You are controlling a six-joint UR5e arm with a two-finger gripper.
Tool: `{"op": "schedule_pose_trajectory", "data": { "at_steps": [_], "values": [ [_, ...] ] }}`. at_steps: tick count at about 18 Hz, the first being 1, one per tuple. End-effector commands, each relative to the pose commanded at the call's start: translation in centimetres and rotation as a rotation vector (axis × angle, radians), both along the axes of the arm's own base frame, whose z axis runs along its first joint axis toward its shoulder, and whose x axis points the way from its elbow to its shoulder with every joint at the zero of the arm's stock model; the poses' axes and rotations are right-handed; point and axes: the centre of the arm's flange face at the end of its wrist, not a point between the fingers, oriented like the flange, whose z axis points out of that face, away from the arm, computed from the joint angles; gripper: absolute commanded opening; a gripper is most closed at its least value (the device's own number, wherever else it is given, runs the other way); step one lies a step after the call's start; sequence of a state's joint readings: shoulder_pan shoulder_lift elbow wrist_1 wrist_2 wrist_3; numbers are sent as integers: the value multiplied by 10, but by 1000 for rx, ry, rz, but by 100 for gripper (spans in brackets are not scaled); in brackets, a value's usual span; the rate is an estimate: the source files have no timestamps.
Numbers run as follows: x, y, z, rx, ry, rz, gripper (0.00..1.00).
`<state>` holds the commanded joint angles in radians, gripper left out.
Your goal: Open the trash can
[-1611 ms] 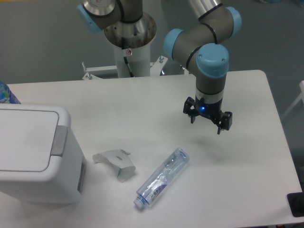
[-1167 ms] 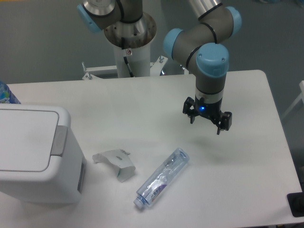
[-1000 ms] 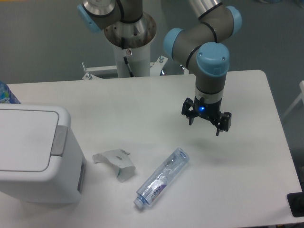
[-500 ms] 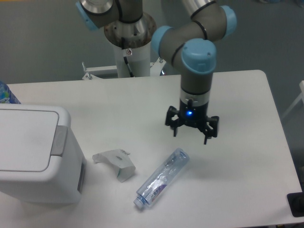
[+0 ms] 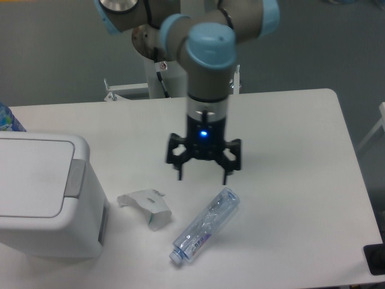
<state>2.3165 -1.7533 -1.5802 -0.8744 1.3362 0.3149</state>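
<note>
The trash can (image 5: pixel 42 198) is a large boxy white bin at the left edge of the table, its flat white lid shut and its grey push tab (image 5: pixel 75 178) on the right side of the lid. My gripper (image 5: pixel 203 174) hangs open and empty above the middle of the table, well to the right of the trash can and high up. Its fingers point down.
A clear crushed plastic bottle (image 5: pixel 204 225) lies on the table below the gripper. A crumpled white piece of paper (image 5: pixel 146 206) lies between the bottle and the trash can. The arm's base column (image 5: pixel 163 72) stands at the back. A blue object (image 5: pixel 7 118) shows at the far left.
The gripper has moved left across the table, from the right side to above the middle, towards the trash can. It stays open. The trash can, bottle and paper have not moved.
</note>
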Motion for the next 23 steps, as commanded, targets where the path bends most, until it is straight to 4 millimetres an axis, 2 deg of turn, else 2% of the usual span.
{"op": "schedule_pose_trajectory", "data": {
  "at_steps": [6, 10, 12, 13, 23],
  "values": [
    [40, 26, 37, 98, -67, 38, 100],
    [67, 42, 49, 126, -95, 49, 100],
    [82, 46, 46, 118, -99, 30, 100],
    [83, 47, 44, 114, -100, 27, 100],
    [79, 53, 19, 82, -103, 12, 100]
  ]
}}
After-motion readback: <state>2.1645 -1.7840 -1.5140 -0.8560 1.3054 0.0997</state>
